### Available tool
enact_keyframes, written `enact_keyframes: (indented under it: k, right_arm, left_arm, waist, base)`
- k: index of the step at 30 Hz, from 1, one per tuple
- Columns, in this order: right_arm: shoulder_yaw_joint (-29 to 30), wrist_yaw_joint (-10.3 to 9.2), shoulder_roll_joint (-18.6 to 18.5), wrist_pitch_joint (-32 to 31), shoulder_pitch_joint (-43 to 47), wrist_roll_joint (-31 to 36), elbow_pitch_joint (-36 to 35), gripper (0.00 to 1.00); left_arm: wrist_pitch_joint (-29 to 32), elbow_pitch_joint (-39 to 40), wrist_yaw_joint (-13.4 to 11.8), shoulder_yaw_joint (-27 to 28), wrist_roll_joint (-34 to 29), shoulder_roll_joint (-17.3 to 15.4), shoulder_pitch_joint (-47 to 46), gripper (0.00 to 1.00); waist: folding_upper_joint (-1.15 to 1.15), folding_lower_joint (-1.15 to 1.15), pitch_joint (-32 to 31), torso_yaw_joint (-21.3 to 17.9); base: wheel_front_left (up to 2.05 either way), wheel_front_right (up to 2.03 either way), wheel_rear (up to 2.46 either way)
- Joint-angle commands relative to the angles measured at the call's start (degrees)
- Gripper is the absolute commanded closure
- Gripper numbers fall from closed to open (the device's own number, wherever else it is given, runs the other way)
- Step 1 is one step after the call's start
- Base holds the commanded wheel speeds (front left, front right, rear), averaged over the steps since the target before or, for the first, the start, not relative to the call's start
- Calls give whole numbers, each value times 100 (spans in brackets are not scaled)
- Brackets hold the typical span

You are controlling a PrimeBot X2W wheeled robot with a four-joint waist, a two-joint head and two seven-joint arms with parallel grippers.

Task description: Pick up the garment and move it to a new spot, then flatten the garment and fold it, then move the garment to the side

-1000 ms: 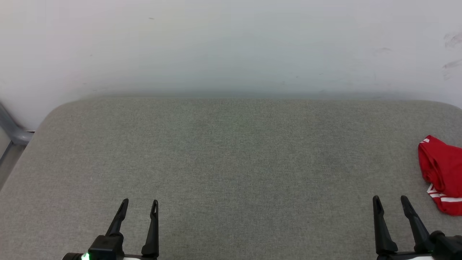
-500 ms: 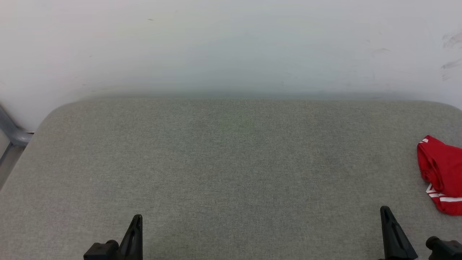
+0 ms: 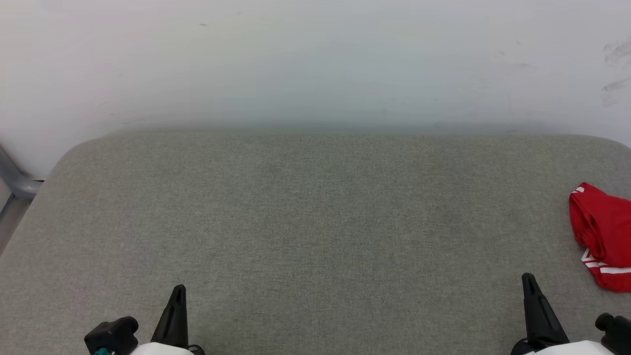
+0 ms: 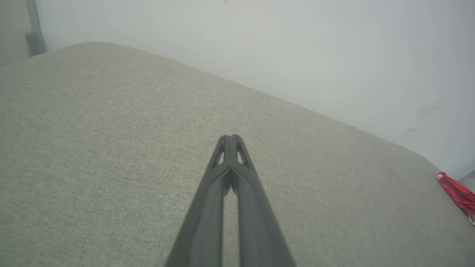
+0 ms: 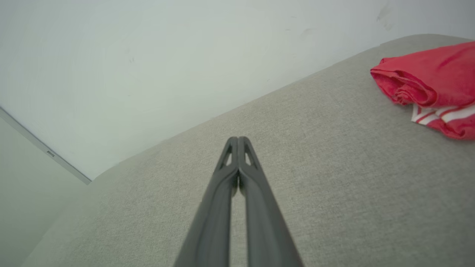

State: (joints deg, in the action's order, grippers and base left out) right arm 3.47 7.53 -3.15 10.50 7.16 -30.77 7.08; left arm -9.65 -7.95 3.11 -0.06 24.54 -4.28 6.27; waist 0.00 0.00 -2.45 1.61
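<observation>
Fingers spread a second ago are now pressing together on left gripper [image 3: 178, 292] and right gripper [image 3: 528, 280], gripping nothing. Red garment [image 3: 602, 231] with white-striped trim is lying bunched at the right edge of the grey cushion [image 3: 315, 222].

grey padded surface [image 3: 315, 222], crumpled red garment [image 3: 604, 234]
</observation>
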Motion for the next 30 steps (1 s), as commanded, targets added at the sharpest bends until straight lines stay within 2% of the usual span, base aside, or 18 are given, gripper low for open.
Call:
enact_keyframes:
  k: [1, 30]
  right_arm:
    - [9, -1, -46, -43, -181, -226, -54, 100]
    - [54, -2, -79, -620, -635, -2552, 224, 100]
  left_arm:
    - [42, 45, 37, 35, 224, 8, -178, 100]
    - [646, -197, 200, 277, 2728, 54, -612, 100]
  waist:
    - [0, 0, 3, -2]
    - [0, 0, 75, -46]
  base:
    - [0, 0, 0]
    - [0, 0, 0]
